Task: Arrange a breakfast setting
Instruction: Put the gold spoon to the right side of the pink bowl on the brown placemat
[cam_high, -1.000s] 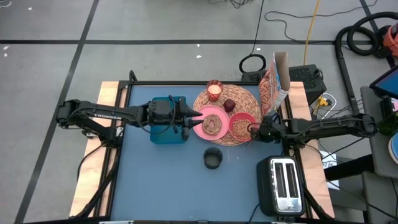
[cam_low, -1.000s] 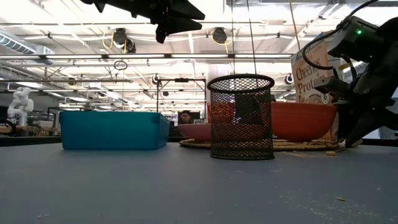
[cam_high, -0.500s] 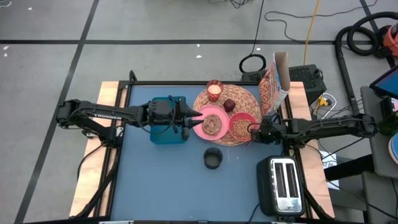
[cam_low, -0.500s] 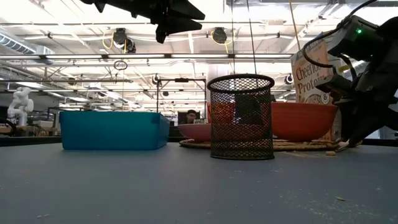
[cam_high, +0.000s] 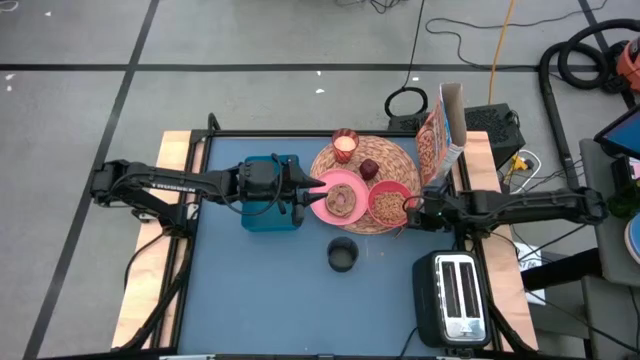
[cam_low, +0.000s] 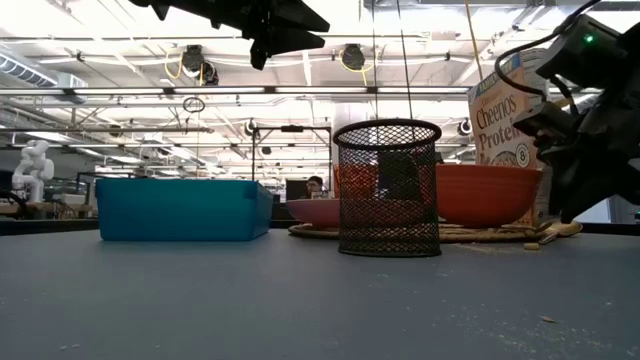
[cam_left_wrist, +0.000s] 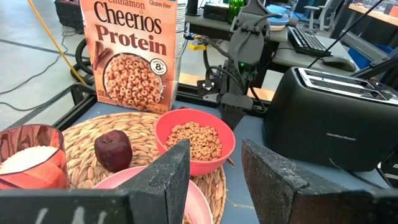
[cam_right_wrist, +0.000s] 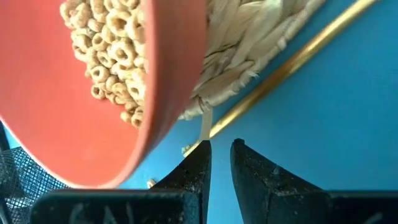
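Note:
The round straw placemat (cam_high: 385, 160) bears the pink plate (cam_high: 340, 198), the coral-red bowl (cam_high: 388, 200) full of cereal rings, the dark-red fruit (cam_high: 368, 168) and the candle glass (cam_high: 345, 145). The orange Cheerios box (cam_high: 440, 135) stands upright at the mat's right edge. My left gripper (cam_high: 318, 188) is open and empty, high above the plate's left rim. My right gripper (cam_right_wrist: 221, 152) is low by the bowl's right side (cam_high: 405, 207), its fingers narrowly apart and empty. A thin gold rod (cam_right_wrist: 292, 62) lies on the table just ahead of them.
A teal bin (cam_high: 270, 195) sits under my left wrist. A black mesh cup (cam_high: 342, 255) stands near the mat's front edge. A black toaster (cam_high: 455, 295) is at the near right. A few cereal crumbs (cam_low: 532, 245) lie on the blue table.
My right gripper has risen a little beside the bowl and edged away from it. The bowl, plate and mat have stayed in place.

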